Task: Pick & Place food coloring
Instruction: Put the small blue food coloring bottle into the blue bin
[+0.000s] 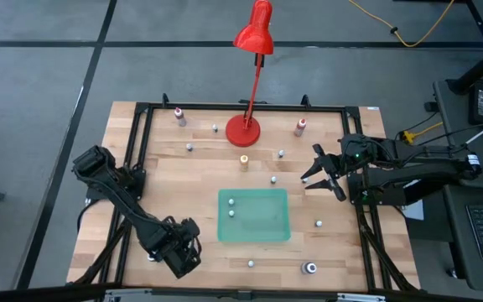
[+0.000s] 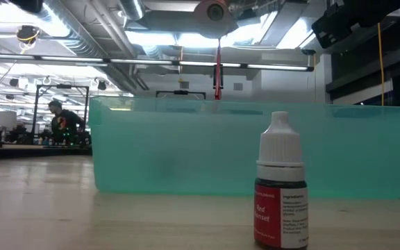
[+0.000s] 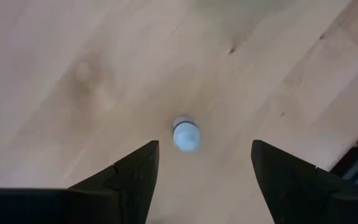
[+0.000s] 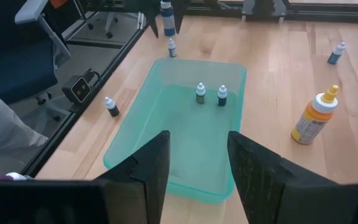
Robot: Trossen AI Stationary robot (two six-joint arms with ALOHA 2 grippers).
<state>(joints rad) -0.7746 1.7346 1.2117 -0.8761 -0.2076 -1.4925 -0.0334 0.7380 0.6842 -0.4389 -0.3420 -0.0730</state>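
Right below the open, empty left claw (image 3: pixel 199 171) stands a tiny bottle (image 3: pixel 185 135). It looks light and tippy. Pinch its sides.

The left arm reaches from the table's left edge down to its near-left corner, where the left gripper (image 1: pixel 177 252) points straight down at the wood, fingers (image 3: pixel 129 180) spread wide apart. The right arm stretches in from the right side — the right gripper (image 1: pixel 319 174) hangs above the table, fingers (image 4: pixel 148 168) parted.
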